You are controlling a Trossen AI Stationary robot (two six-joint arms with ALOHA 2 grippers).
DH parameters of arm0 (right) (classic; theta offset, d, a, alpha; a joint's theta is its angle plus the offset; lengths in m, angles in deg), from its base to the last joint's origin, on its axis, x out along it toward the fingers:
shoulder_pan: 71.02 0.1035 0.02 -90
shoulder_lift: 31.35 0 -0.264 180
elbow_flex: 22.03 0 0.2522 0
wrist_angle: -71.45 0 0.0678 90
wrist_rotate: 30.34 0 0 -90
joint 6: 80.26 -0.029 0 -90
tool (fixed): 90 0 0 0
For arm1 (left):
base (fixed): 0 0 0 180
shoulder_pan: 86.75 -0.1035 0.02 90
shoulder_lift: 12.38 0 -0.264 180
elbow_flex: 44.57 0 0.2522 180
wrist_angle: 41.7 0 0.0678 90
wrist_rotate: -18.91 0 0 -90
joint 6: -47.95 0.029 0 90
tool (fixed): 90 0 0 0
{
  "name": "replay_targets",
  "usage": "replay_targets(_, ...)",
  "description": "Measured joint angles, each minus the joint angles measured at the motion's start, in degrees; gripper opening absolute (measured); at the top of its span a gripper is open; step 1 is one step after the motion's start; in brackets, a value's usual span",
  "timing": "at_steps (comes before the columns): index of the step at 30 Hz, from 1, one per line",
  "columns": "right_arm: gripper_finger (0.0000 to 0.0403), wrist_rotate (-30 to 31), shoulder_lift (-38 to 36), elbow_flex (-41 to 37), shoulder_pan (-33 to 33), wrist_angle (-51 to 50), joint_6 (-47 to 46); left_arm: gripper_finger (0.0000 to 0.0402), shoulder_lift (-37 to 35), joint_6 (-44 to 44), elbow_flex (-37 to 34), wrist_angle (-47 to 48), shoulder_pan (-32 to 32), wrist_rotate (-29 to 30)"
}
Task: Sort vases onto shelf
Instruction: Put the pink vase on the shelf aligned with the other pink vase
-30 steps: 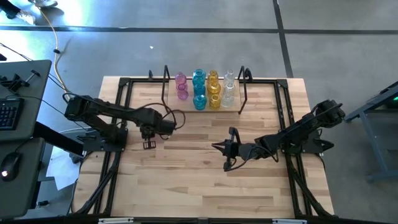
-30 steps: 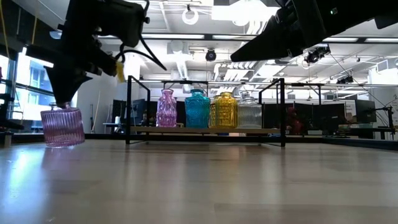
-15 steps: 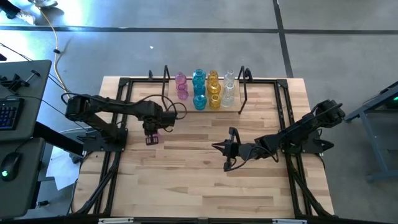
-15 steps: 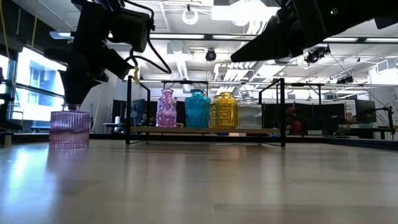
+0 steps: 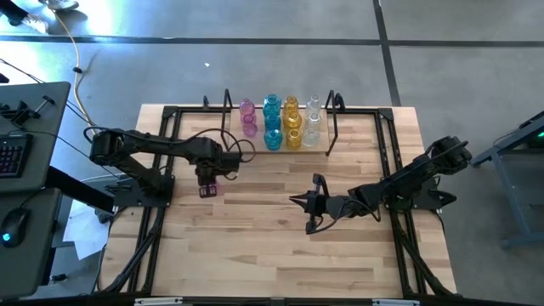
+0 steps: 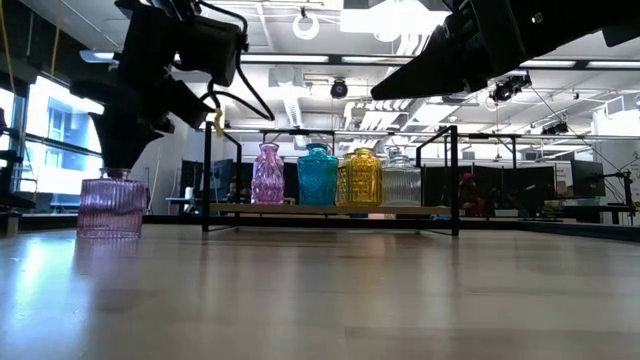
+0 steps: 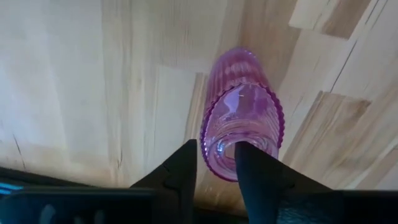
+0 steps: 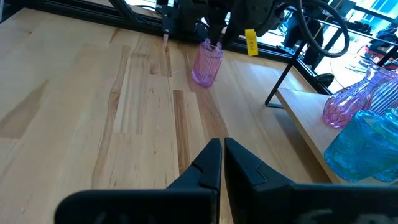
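Observation:
A pink ribbed vase stands upright on its base on the wooden table, left of centre. My left gripper points down over its mouth, open; one finger stands inside the mouth and one outside. The black shelf stands at the far edge and holds pink, teal, yellow and clear vases. My right gripper hovers shut over the table's middle, pointing left, touching nothing. My left gripper stands astride the near wall of the vase's rim, coming from above. One finger is within the mouth and the other is outside it. Whether either finger touches the glass, I cannot tell. The vase stands on the table.
A black rail frame edges the table on all sides. A dark desk with a keyboard stands beyond the left edge. Bare wood lies between the standing vase and the shelf and across the near half.
My left gripper has swung a little toward the far edge and the shelf with the pink vase. The vase hung tilted then; now it stands upright on the table. Over the last half second my left gripper has moved slightly, and its fingers are opening.

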Motion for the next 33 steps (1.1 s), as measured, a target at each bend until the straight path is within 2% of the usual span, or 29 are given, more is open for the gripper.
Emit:
replay_targets(5,0.0,-0.01,0.0,0.0,0.0,0.0,0.0,0.0125,0.02,-0.01,0.45,2.42,0.0,0.43)
replay_targets(13,0.0,0.0,0.0,0.0,0.0,-0.02,0.02,0.0157,0.02,-0.08,6.63,3.49,0.45,1.42)
replay_targets(18,0.0,0.0,0.0,0.0,0.0,-0.79,0.0,0.0183,-0.78,-1.71,8.91,4.62,3.3,-2.05)
replay_targets(23,0.0,0.0,0.0,0.0,0.0,-1.03,0.01,0.0222,-2.57,-4.59,7.92,4.94,7.93,-2.76)
replay_targets(27,0.0,0.0,0.0,0.0,0.0,-1.05,0.01,0.0248,-4.47,-5.85,4.51,1.94,10.83,-1.04)
replay_targets(33,0.0,0.0,-0.01,-0.01,0.0,-1.05,0.0,0.0259,-5.62,-5.6,-0.78,1.04,11.34,2.03)
